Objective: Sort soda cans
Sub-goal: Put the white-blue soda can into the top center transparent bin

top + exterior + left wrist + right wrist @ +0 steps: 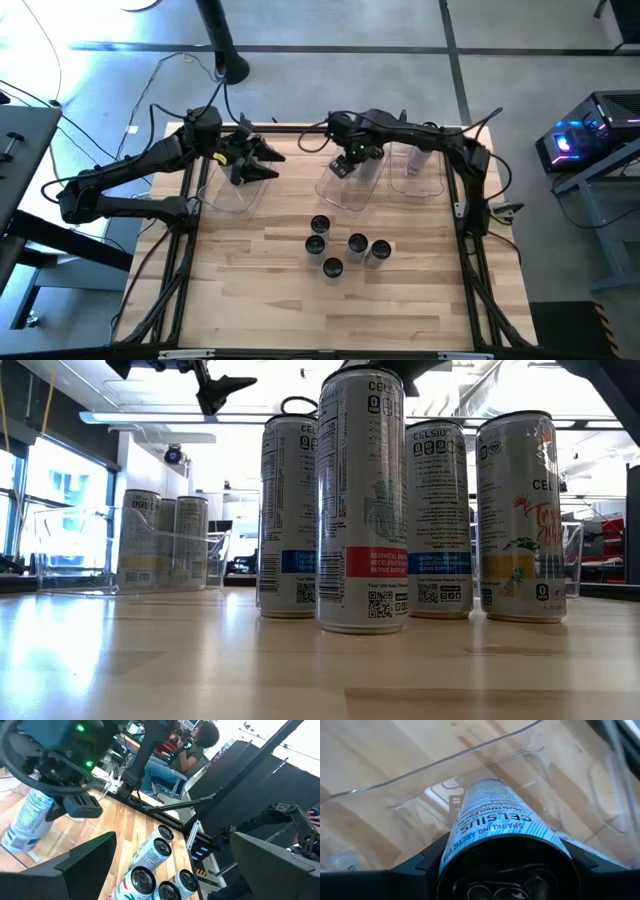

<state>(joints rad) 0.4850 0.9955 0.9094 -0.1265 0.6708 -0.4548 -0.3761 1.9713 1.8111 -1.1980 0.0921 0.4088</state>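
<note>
While my right gripper (341,166) pinches a can (492,820) above the middle bin (352,185), I should lower it upright before letting go, my left gripper (262,160) spread wide nearby.

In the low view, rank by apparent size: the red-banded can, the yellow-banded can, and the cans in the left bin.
1. Red-banded can, though nearest the camera.
2. Yellow-banded can.
3. Cans in the left bin, farthest.
</note>
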